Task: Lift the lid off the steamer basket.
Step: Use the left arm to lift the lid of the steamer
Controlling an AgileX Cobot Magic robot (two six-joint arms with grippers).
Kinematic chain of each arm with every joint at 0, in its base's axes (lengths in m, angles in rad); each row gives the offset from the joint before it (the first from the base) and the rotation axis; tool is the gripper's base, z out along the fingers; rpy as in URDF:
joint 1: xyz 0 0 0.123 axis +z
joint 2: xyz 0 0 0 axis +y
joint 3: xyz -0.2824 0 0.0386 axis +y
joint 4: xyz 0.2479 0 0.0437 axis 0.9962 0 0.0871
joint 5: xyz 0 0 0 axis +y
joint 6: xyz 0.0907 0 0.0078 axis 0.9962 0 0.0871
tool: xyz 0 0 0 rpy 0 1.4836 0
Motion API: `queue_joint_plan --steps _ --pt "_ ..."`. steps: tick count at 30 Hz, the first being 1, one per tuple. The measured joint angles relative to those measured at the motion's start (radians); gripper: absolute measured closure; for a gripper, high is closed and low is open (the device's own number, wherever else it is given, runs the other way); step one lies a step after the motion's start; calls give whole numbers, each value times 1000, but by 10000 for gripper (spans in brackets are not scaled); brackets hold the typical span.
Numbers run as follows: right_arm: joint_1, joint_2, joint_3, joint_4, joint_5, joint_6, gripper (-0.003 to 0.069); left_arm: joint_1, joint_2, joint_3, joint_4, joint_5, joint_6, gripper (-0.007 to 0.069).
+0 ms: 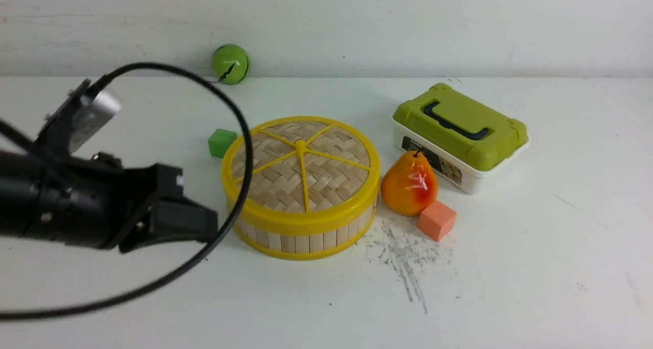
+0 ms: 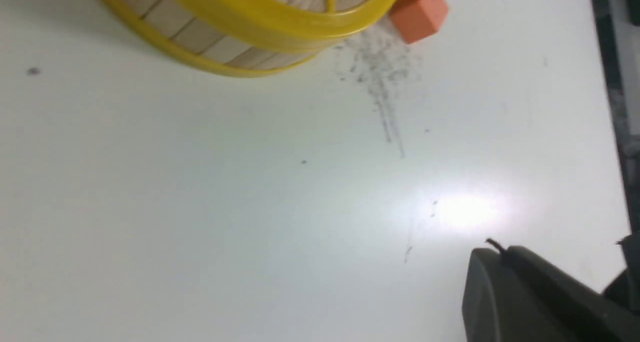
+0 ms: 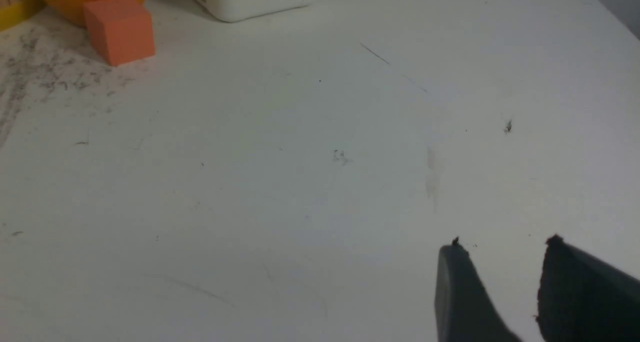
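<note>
My left end effector [image 2: 500, 254] is closed, its two fingers together with nothing between them, and it hangs to the left of the basket [image 1: 302, 243] with its tips clear of the slatted wall. My right end effector [image 3: 502, 244] is partway open and has hold of nothing; I can see the bare white counter [image 1: 510, 288] between its fingers. The lid [image 1: 331, 175] lies flat on top of the basket, its yellow rim all the way round, its spokes meeting at a small knob [image 1: 300, 146] that points up. The basket stands upright on the counter, left of the middle of my front view. A black cable [image 1: 248, 150] loops out from my left arm [image 1: 92, 201] and crosses my front view over the left edge of the lid. Just beside the basket, on its far left side, sits a green block [image 1: 223, 143], and farther back, near the wall [image 1: 357, 27], is a green ball [image 1: 229, 64] with dark markings. On the basket's right is an orange-red pear [image 1: 408, 183], close beside it, with a pink block [image 1: 437, 220] in front of the pear. Behind the pear, to the right, a white box [image 1: 472, 181] stands at an angle under its green cover [image 1: 459, 129], whose dark handle [image 1: 454, 122] lies folded down. Dark smudges [image 1: 403, 257] mark the counter near the pink block.
</note>
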Motion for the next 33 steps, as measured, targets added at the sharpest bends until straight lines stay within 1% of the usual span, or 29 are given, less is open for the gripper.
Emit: queue_joint_plan --steps 1,2,4,7,11,12,14,16,19,22,23,24,27,28,32,33 --pt "0 0 0 0 0 0 419 0 75 -64 -9 37 10 637" --pt "0 0 0 0 0 0 419 0 75 -72 -9 37 10 637" --pt "0 0 0 0 0 0 419 0 151 -158 13 68 2 637" --pt "0 0 0 0 0 0 419 -2 254 -298 99 90 -74 637" --pt "0 0 0 0 0 0 419 -56 366 -499 330 98 -236 637" --pt "0 0 0 0 0 0 419 -70 382 -541 365 101 -269 637" --pt "0 0 0 0 0 0 419 -131 439 -645 496 111 -349 637" --pt "0 0 0 0 0 0 419 -186 490 -747 596 119 -393 637" --pt "0 0 0 0 0 0 419 -274 579 -875 745 130 -426 624" --pt "0 0 0 0 0 0 419 -325 639 -962 824 140 -434 586" --pt "0 0 0 0 0 0 419 -358 681 -1011 864 145 -435 542" --pt "0 0 0 0 0 0 419 -371 711 -1037 884 146 -437 516" --pt "0 0 0 0 0 0 419 -396 778 -1098 917 142 -472 431" --pt "0 0 0 0 0 0 419 -402 817 -1126 932 132 -509 363" --pt "0 0 0 0 0 0 419 -401 885 -1147 981 108 -604 268" --pt "0 0 0 0 0 0 419 -401 896 -1147 994 105 -622 256"
